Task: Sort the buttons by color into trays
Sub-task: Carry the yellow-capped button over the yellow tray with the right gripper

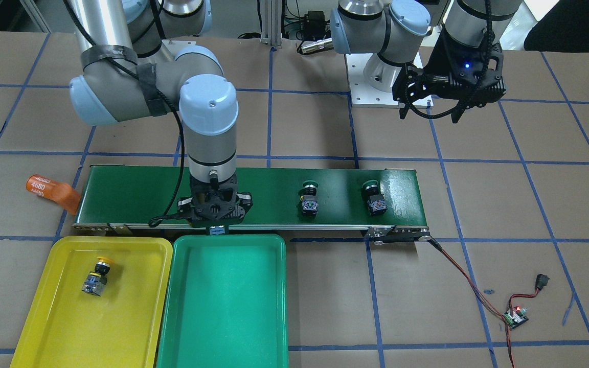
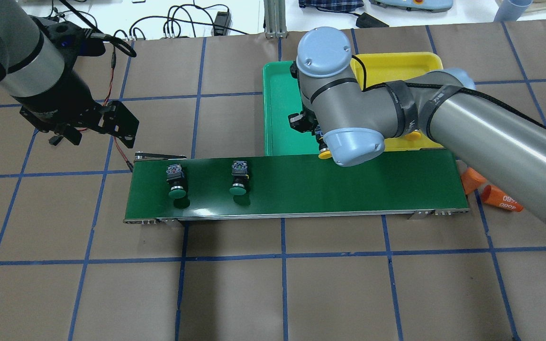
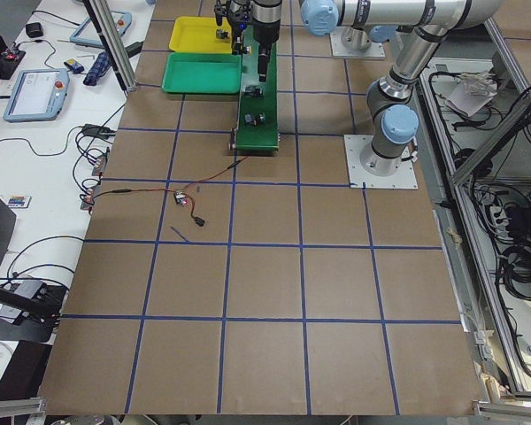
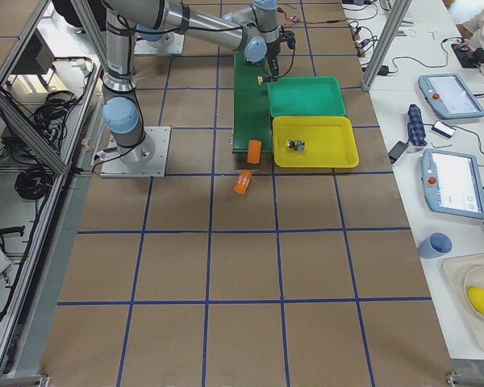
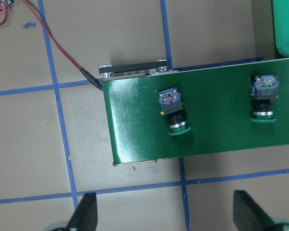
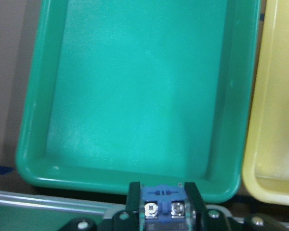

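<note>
Brown paper with a grid of blue tape covered the table point(image 1: 325, 306). On the belt point(image 1: 274, 191) lay two green buttons point(image 1: 309, 200) point(image 1: 375, 199). The green tray point(image 1: 223, 306) and yellow tray point(image 1: 64, 327) sat along the belt's far side, a yellow button point(image 1: 97, 276) in the yellow one. The right gripper point(image 1: 216, 217) hung at that edge, jaws clamped on the last button point(image 6: 164, 208); its cap was mostly hidden under the arm, with only a yellow rim showing. The left gripper point(image 5: 166, 216) hovered off the belt's end, fingers wide apart and holding nothing. The arm covered much of the yellow tray from overhead.
</note>
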Motion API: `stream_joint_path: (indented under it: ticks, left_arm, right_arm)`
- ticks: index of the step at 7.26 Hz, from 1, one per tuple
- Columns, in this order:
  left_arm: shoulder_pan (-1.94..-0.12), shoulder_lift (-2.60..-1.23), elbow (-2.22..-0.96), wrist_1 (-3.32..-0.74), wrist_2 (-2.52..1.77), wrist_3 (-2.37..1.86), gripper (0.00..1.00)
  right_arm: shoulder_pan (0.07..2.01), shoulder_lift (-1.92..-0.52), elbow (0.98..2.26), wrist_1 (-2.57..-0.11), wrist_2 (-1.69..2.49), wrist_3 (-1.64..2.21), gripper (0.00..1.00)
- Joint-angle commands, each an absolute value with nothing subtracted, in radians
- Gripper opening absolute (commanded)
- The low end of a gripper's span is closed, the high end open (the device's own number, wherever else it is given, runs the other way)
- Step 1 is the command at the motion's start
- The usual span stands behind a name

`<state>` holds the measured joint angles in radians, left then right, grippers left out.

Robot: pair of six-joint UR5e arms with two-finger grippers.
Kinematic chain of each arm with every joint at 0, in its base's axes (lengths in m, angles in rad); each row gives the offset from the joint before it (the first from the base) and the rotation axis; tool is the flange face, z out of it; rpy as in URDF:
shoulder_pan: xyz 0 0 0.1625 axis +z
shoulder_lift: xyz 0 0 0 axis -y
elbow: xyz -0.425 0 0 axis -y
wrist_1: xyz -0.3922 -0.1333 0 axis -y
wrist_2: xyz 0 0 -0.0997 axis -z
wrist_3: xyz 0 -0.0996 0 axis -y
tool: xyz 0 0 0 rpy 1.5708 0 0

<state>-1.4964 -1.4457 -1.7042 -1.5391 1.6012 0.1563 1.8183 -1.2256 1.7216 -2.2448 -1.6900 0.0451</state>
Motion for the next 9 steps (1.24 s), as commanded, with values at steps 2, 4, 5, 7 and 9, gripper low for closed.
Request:
stream_joint_path:
  ticks: [2, 4, 5, 7, 9]
  left_arm:
    - [-1.509, -1.418, -1.707, -1.525, 1.62, 0.115, 1.0]
    - [-1.509, -1.408, -1.703, -1.525, 1.618, 0.112, 1.0]
    - [-1.509, -1.402, -1.704, -1.526, 1.618, 0.112, 1.0]
    - [-1.509, -1.397, -1.7, -1.529, 1.617, 0.112, 1.0]
    - [-1.509, -1.396, -1.7, -1.529, 1.614, 0.109, 1.0]
  right_arm:
    - [1.633, -1.217, 1.712, -2.232, -1.684, -0.297, 0.0]
    - [1.557, -1.184, 1.7, -2.243, -1.678, -0.417, 0.0]
    - [1.542, -1.145, 1.668, -2.246, -1.677, -0.422, 0.1]
    - [1.542, -1.059, 1.591, -2.243, -1.672, -0.425, 0.6]
    - [1.542, -1.052, 1.592, -2.241, -1.614, -0.416, 1.0]
